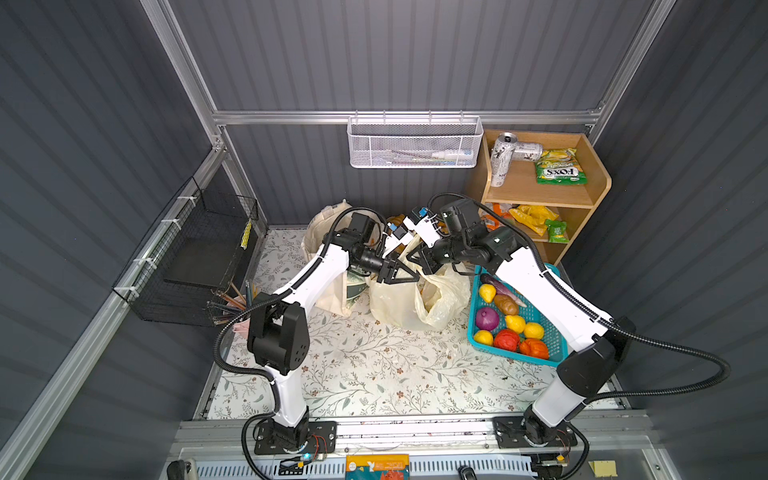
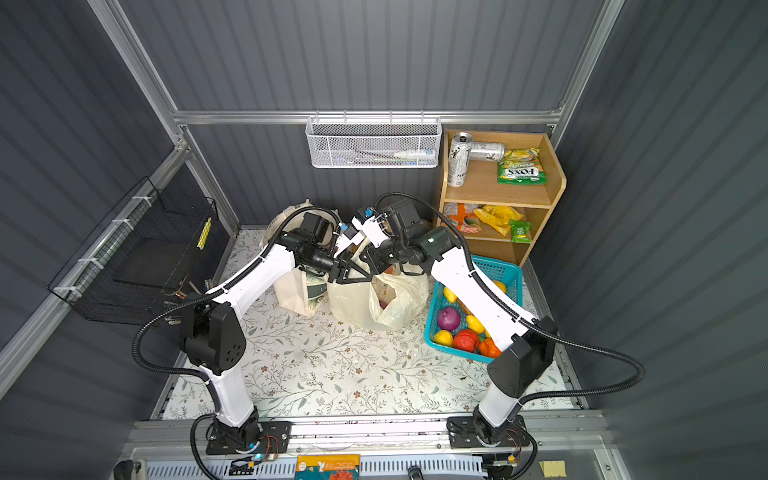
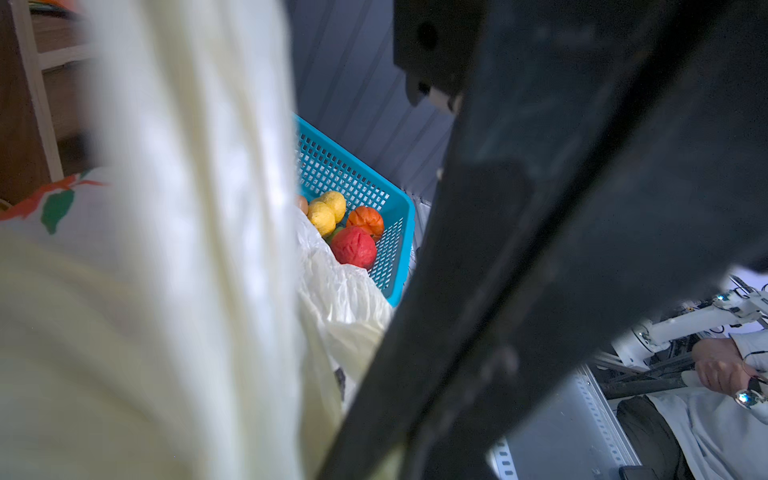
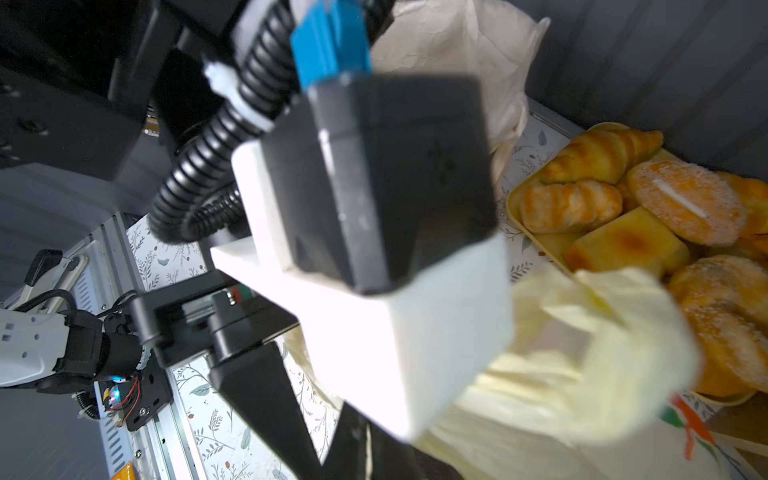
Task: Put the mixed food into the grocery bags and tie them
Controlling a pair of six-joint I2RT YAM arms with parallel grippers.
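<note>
Top views both put your plastic bag [image 1: 399,307] on the tabletop [image 1: 374,365], between canvas tote [image 1: 334,297] and turquoise basket [image 1: 472,316], left claw [image 1: 411,276] and right claw [image 1: 422,259] meeting over its handles. Left wrist: blurry handle [image 3: 187,208] beside one dark finger [image 3: 540,291], toy produce [image 3: 353,247] in the basket. Right wrist: left claw's fingers [image 4: 257,395] sit a bit apart. Right claw's closed tight, can't tell if it's pinching the bag.

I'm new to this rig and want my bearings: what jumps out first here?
Mid-table, the left gripper and right gripper meet at the cream plastic bag, the right one shut on its lifted handle. Beside it on the right, a turquoise basket holds bright toy produce.
</note>
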